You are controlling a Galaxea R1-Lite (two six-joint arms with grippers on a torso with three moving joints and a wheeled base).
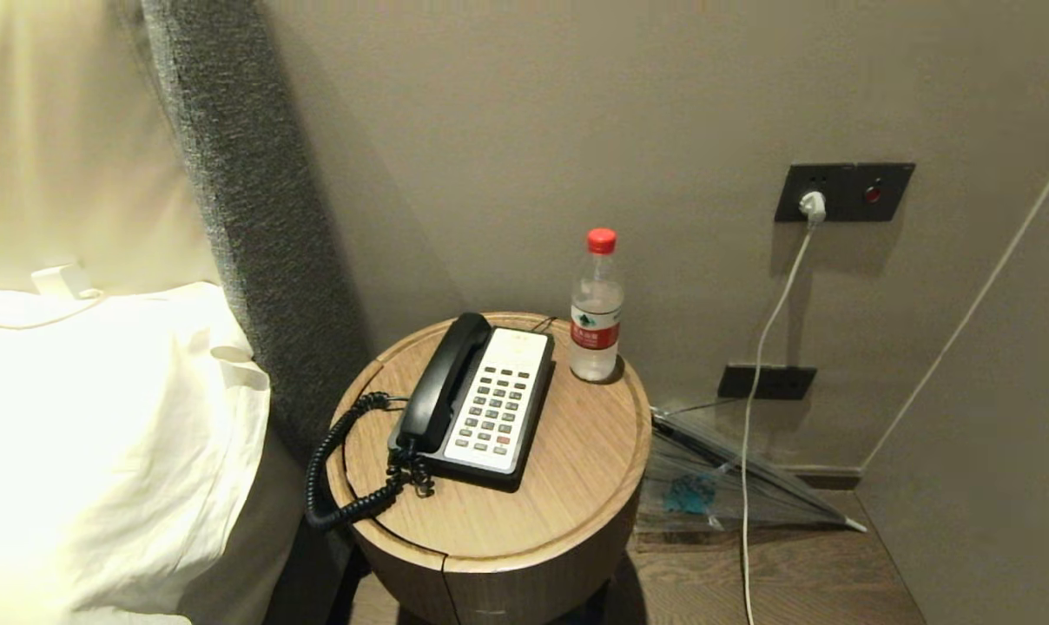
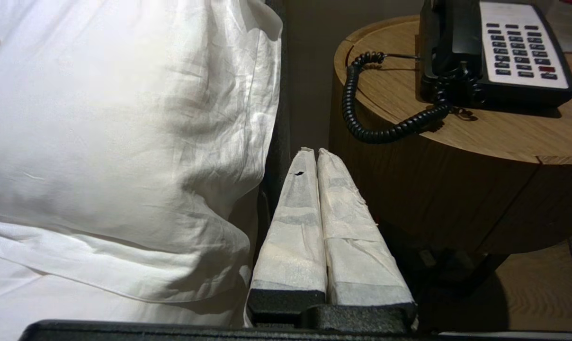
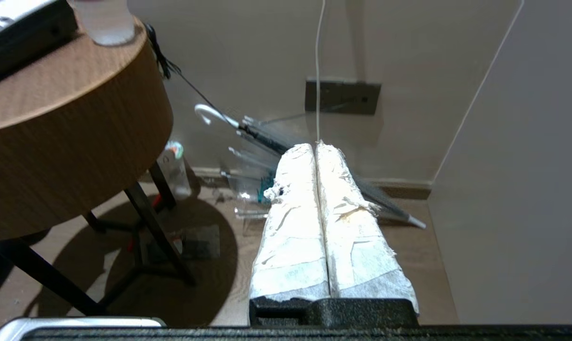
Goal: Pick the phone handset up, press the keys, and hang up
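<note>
**Inspector:** Nightstand point(image 1: 568, 486) first: round, wood-grain top with a raised rim, on dark legs. It stands in a corner against a beige wall, beside a bed with a white pillow point(image 1: 99, 417) and a grey upholstered headboard point(image 1: 255, 217).

**Clerk:** And what sits on it?

**Inspector:** A phone base point(image 1: 498, 404), black with a white keypad face, lies near the middle. The phone handset point(image 1: 445, 382) rests in its cradle along the base's left side. Its coiled cord point(image 1: 333, 469) loops out over the nightstand's left edge and back. A clear water bottle point(image 1: 596, 308) with a red cap stands upright just beside the base, toward the wall.

**Clerk:** The room otherwise?

**Inspector:** A dark wall socket plate point(image 1: 841, 191) carries a white plug with a white cable point(image 1: 763, 347) hanging to the wooden floor. A folded transparent umbrella point(image 1: 733, 486) lies on the floor by the skirting, to the right of the nightstand.

**Clerk:** The pincers?

**Inspector:** Neither arm appears in the head view. The left gripper point(image 2: 313, 151) hangs low between bed and nightstand, its wrapped fingers pressed together, holding nothing, touching nothing. The right gripper point(image 3: 316, 146) is likewise closed tight and empty, below the tabletop on the nightstand's right, pointing toward the umbrella. Both are well apart from the handset.
</note>
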